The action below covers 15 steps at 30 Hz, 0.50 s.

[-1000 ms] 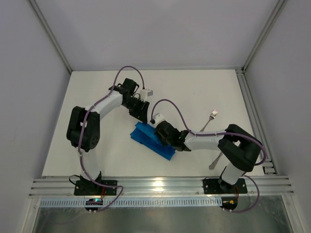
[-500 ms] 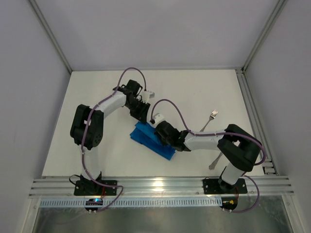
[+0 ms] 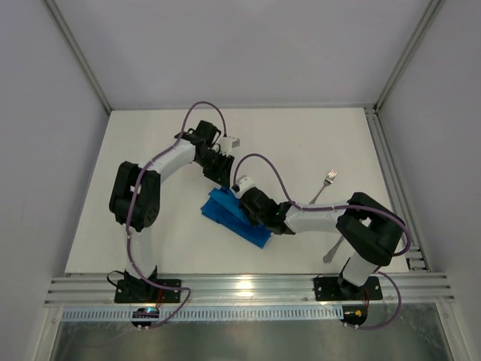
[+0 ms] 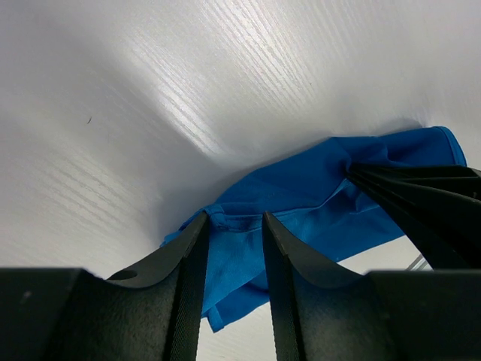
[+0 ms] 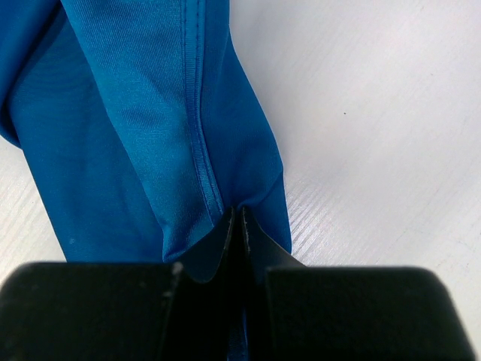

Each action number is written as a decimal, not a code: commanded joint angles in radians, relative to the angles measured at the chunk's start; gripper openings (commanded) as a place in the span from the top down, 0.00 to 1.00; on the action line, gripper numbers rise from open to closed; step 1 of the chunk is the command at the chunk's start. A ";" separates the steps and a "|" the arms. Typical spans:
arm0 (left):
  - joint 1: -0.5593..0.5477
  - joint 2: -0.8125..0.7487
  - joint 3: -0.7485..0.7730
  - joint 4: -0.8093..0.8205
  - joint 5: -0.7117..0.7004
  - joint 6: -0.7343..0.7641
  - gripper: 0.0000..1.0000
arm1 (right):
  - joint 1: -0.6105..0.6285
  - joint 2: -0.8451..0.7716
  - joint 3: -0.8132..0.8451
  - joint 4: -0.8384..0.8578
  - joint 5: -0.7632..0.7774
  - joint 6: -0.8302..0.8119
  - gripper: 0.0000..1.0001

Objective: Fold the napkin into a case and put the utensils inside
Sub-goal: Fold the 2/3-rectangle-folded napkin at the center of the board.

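Top view: the napkin (image 3: 239, 219) is a bunched blue strip in the middle of the table (image 3: 316, 135), slanting down to the right. The left gripper (image 3: 225, 177) is at its upper end and the right gripper (image 3: 244, 200) is on its middle. The fork (image 3: 325, 183) lies off to the right, well apart from the cloth.

Left wrist: claw only narrowly apart, with the hemmed edge of the cloth showing between the tips.

Right wrist: claw squeezed tight on a pinched ridge of the napkin.

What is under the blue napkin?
Around the napkin only the white table shows. The cloth covers whatever lies beneath its middle, so that cannot be seen. The fork lies apart from it, out in the open.
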 commanded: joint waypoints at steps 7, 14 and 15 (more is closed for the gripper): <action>0.000 0.043 0.044 0.008 -0.024 0.010 0.90 | 0.008 0.033 0.001 0.006 -0.005 0.001 0.91; 0.005 -0.056 -0.015 -0.030 0.006 0.066 1.00 | 0.006 0.026 0.004 0.008 -0.002 -0.004 0.91; 0.009 -0.091 -0.035 -0.050 0.011 0.079 1.00 | 0.008 0.021 0.007 0.008 -0.006 -0.009 0.90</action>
